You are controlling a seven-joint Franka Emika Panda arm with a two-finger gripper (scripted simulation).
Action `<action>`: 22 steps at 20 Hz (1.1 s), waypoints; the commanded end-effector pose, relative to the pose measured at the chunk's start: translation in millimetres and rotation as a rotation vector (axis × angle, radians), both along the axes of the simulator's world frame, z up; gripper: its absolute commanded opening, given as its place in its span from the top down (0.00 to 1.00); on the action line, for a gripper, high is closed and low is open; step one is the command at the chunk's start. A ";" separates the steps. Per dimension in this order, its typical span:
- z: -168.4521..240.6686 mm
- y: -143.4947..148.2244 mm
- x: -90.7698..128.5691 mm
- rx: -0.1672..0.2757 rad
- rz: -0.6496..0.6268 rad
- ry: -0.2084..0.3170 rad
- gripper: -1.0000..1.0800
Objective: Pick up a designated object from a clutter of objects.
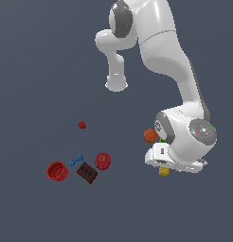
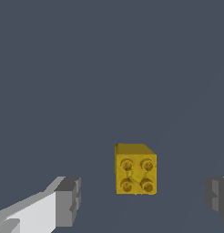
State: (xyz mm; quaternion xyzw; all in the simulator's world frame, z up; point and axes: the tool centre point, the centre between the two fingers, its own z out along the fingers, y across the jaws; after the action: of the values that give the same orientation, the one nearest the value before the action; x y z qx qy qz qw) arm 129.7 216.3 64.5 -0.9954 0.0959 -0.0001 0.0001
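Note:
The small yellow studded block [image 2: 135,169] lies on the grey floor, studs facing the wrist camera, between my two fingers and touching neither. In the exterior view much of it [image 1: 163,171] shows under my hand. My gripper [image 2: 141,200] is open, one fingertip [image 2: 68,201] on one side of the block, the other [image 2: 217,196] on the far side. In the exterior view the gripper [image 1: 164,166] is low over the block, its fingers hidden by the hand. The green cup [image 1: 162,139] is a sliver behind my wrist.
An orange ball [image 1: 150,135] sits just beside my wrist. To the exterior view's left lie a red ball [image 1: 103,160], a dark brown brick [image 1: 87,172], a blue dumbbell piece [image 1: 76,159], a red cup [image 1: 57,170] and a tiny red piece [image 1: 81,125].

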 end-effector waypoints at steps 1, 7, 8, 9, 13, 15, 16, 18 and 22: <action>-11.1 -0.1 -0.6 0.000 0.000 0.001 0.04; -39.8 0.1 -1.1 0.000 -0.001 0.000 0.04; -41.9 0.2 -1.0 0.000 -0.001 0.000 0.04; -43.0 0.4 -0.7 0.000 -0.001 0.000 0.04; -42.6 0.7 0.2 0.000 -0.001 0.000 1.00; -42.6 0.7 0.2 0.000 -0.001 0.000 1.00; -42.6 0.7 0.2 0.000 -0.001 0.000 1.00; -42.6 0.7 0.2 0.000 -0.001 0.000 1.00; -42.6 0.7 0.2 0.000 -0.001 0.000 1.00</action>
State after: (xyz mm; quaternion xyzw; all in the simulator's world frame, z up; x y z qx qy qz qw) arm 129.7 217.0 21.7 -0.9953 0.0965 0.0003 -0.0001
